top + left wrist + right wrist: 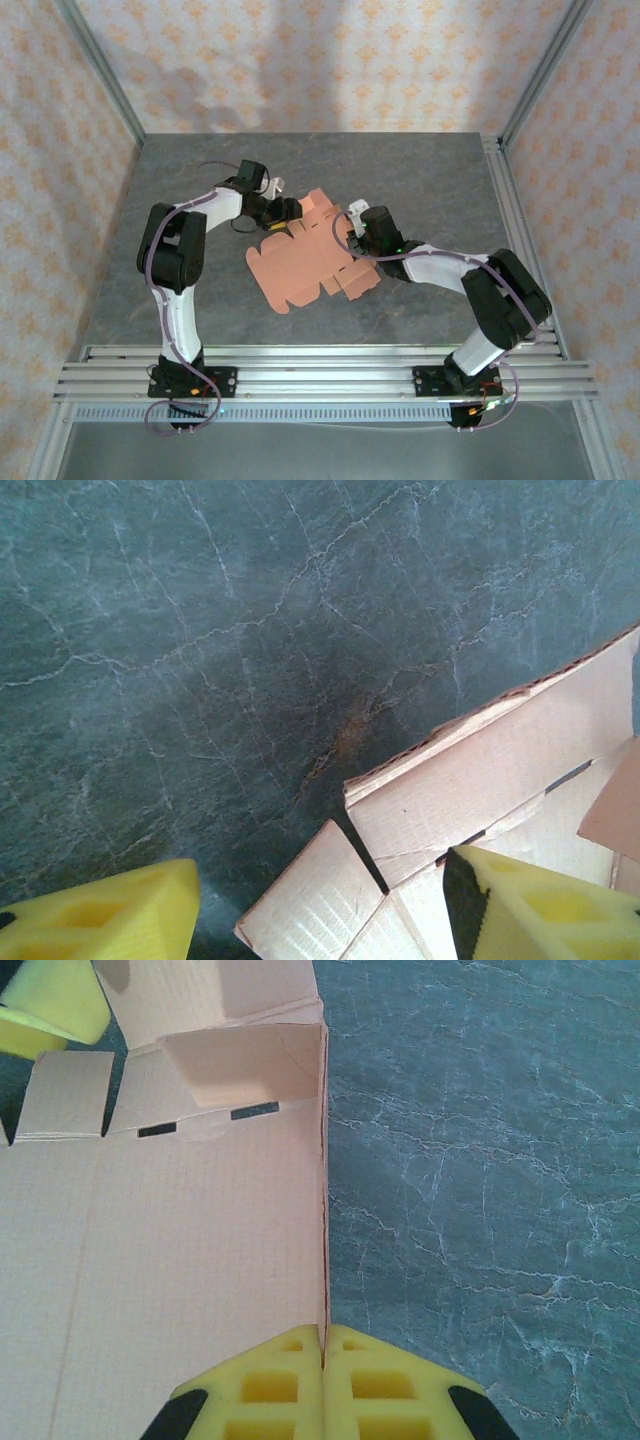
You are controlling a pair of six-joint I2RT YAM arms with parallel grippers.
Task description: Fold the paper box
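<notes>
While the right claw pinches a raised edge of the paper box, the salmon-orange sheet lies mostly flat near the middle of the grey worktop. Seen from above, that claw sits at about 2 o'clock on the sheet. The left claw sits at about 11 o'clock, by the far-left flaps.

From the right wrist, the yellow fingers are pressed together on a thin upright wall of card that runs toward 12 o'clock. The flat panel spreads toward 9 o'clock, with slotted flaps at 11 o'clock.

From the left wrist, the left claw stands wide and grips nothing. One of its fingers is at 7 o'clock over bare stone, and the other is at 5 o'clock over the card. Whether that finger touches the card I cannot tell.
</notes>
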